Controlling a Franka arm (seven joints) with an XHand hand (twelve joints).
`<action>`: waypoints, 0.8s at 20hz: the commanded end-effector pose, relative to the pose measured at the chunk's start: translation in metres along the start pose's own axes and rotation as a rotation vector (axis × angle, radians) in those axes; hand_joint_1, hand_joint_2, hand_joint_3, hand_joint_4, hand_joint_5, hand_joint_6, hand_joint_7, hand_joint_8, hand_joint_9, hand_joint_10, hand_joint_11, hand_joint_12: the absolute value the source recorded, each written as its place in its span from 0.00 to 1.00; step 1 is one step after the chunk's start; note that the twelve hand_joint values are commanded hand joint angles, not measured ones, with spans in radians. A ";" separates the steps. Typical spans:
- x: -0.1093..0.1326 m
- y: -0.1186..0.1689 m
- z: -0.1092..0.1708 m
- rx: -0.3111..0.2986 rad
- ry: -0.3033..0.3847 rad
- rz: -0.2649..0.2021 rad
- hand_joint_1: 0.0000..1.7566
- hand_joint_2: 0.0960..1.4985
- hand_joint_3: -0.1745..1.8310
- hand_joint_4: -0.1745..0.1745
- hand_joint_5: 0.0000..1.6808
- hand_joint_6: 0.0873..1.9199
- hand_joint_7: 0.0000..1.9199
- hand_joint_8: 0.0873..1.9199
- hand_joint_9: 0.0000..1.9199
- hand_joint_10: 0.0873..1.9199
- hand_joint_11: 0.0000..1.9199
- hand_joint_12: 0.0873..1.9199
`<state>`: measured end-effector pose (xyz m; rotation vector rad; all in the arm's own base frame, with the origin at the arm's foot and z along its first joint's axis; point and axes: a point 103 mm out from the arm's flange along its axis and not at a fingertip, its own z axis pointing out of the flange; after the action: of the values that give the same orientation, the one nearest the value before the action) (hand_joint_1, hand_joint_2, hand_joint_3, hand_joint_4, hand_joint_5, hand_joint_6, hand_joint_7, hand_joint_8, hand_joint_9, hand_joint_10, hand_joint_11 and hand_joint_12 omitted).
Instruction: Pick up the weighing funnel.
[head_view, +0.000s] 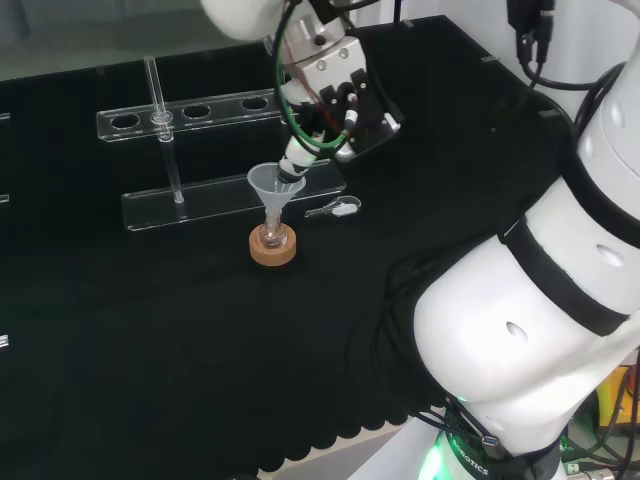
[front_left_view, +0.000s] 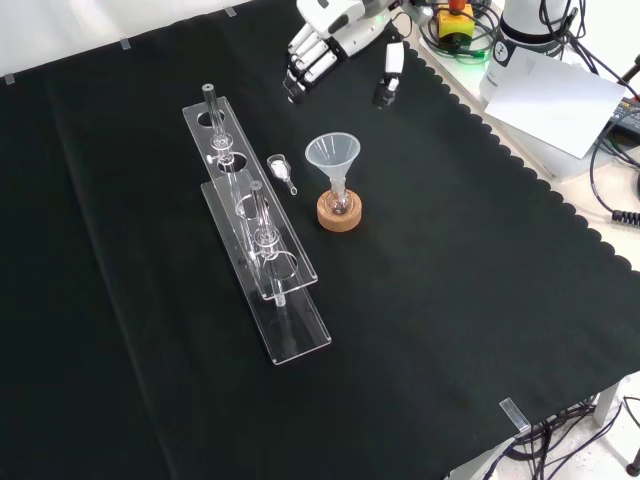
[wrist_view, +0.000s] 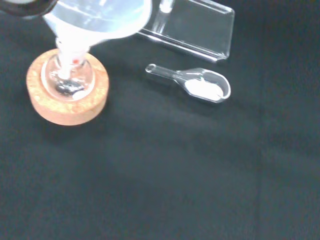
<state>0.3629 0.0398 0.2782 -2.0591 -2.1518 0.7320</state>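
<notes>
Front view, left to right: clear tube rack (front_left_view: 262, 250), then weighing funnel (front_left_view: 281, 170) flat on the black cloth (front_left_view: 450, 300) just beside the rack, then funnel (front_left_view: 333, 153) stem-down in a small flask on the cork ring (front_left_view: 339, 213). Weighing funnel = small clear scoop with a short stem. Wrist view shows white powder in its bowl, which I can also make out in the front view and faintly in the head view. Hand (front_left_view: 322, 45) is at the top of the front view, fingers straight, empty, well apart from the weighing funnel. Head view puts the hand above the funnel.
</notes>
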 end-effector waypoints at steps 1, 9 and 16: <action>-0.025 0.001 0.014 -0.001 0.040 0.024 0.37 0.39 0.26 0.35 0.07 0.00 0.01 0.30 0.14 0.37 0.16 0.75; -0.064 0.025 0.041 -0.054 0.107 0.043 0.40 0.39 0.28 0.34 0.15 0.00 0.08 0.33 0.22 0.34 0.20 0.73; -0.086 0.059 0.065 -0.058 0.145 0.037 0.46 0.37 0.33 0.33 0.25 0.00 0.18 0.33 0.31 0.29 0.26 0.69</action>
<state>0.3856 -0.0351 0.2439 -2.1237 -2.1004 0.5465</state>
